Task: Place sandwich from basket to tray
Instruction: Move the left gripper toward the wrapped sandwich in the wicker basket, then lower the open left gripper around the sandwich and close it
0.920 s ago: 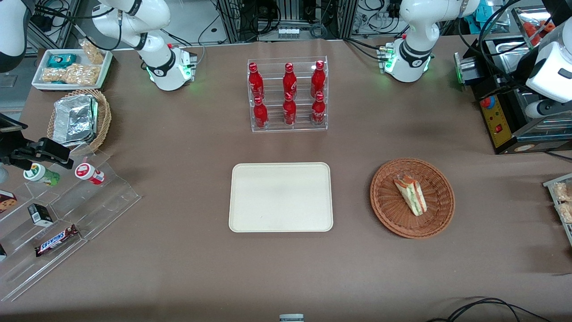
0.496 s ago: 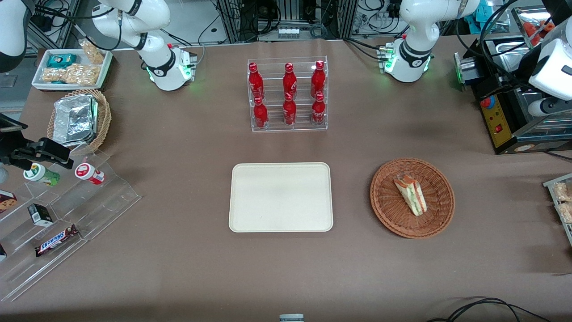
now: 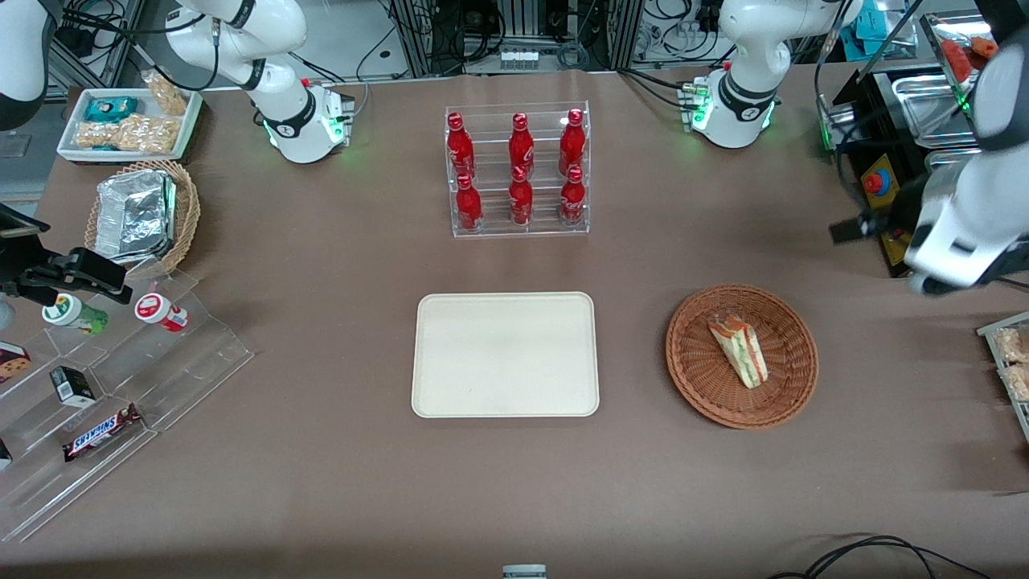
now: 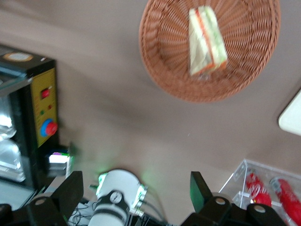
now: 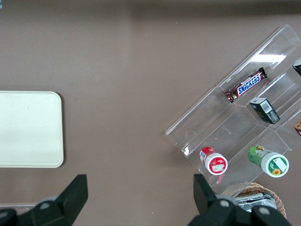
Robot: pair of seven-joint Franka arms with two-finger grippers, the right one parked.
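The sandwich [image 3: 739, 351], a wrapped wedge of white bread with green and red-orange layers, lies in the round reddish-brown basket [image 3: 691, 378]. The left wrist view shows the sandwich [image 4: 207, 40] in the basket [image 4: 160, 70] too. The cream tray [image 3: 505, 354] lies bare beside the basket, toward the parked arm's end; one corner of the tray [image 4: 292, 115] shows at the wrist. My gripper [image 3: 854, 228] hangs in the air, farther from the front camera than the basket and toward the working arm's end. The gripper [image 4: 135, 179] is open, holding nothing.
A clear rack of red bottles [image 3: 518, 173] stands farther back than the tray. A black control box with a red button [image 3: 884, 205] sits close by the gripper. A snack tray [image 3: 1009, 362] lies at the working arm's table edge. Acrylic shelves [image 3: 120, 386] stand toward the parked arm's end.
The left arm has swung down and inward from the table's edge, bringing the gripper over the table near the control box. The sandwich, basket and tray have not moved.
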